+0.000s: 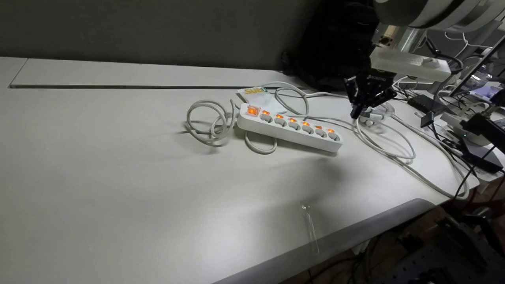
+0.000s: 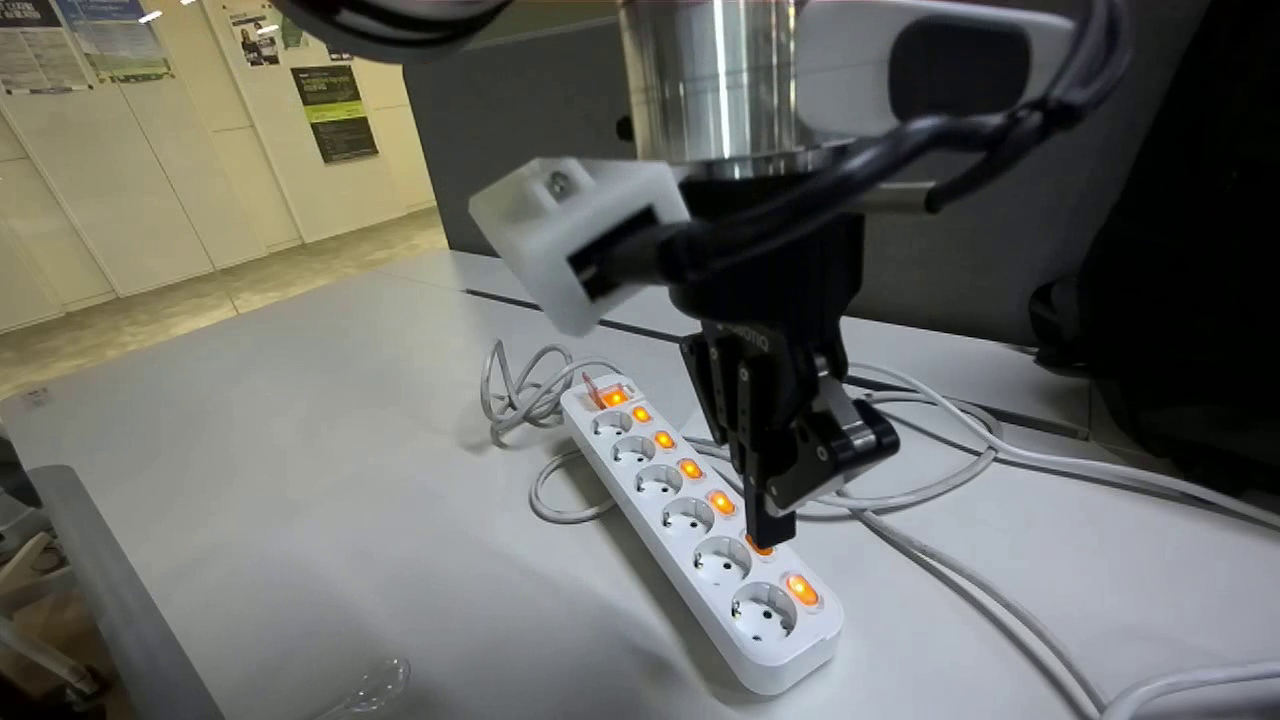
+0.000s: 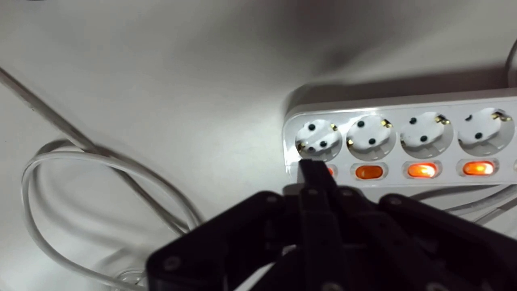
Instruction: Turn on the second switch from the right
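A white power strip (image 1: 290,136) lies on the table with a row of orange switches; it also shows in an exterior view (image 2: 800,645) and the wrist view (image 3: 404,103). The second switch from the end near my gripper (image 3: 369,172) looks dim, while the others visible glow. It shows dim in an exterior view (image 1: 318,127) and is partly hidden behind my fingertips in an exterior view (image 2: 762,548). My gripper (image 3: 313,161) is shut and empty, above and beside the strip's end (image 1: 356,112). In the wrist view its tips partly cover the end switch (image 3: 331,171).
A larger lit main switch (image 1: 252,111) sits at the strip's far end. Grey cables (image 1: 209,118) coil around the strip. A white paper packet (image 1: 262,98) lies behind it. A dark bag (image 1: 327,51) stands at the back. A clear plastic utensil (image 1: 310,227) lies near the front edge.
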Robot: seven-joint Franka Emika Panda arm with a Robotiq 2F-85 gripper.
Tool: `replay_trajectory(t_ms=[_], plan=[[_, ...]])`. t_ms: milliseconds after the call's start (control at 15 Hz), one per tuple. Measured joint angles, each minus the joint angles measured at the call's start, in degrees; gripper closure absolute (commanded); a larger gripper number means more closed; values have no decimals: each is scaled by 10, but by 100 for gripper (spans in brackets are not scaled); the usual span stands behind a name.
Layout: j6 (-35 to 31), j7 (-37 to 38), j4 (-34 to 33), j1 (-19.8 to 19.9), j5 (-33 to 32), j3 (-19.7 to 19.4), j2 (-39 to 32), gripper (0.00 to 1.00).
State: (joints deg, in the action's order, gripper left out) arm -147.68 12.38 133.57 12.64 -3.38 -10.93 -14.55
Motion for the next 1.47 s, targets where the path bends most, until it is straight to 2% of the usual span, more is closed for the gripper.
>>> replay_trajectory(t_ms=[867,1467], plan=[[-90,-4,-15,-30,34,1,-67,100],[-86,-18,-52,-28,103,11,-106,99]])
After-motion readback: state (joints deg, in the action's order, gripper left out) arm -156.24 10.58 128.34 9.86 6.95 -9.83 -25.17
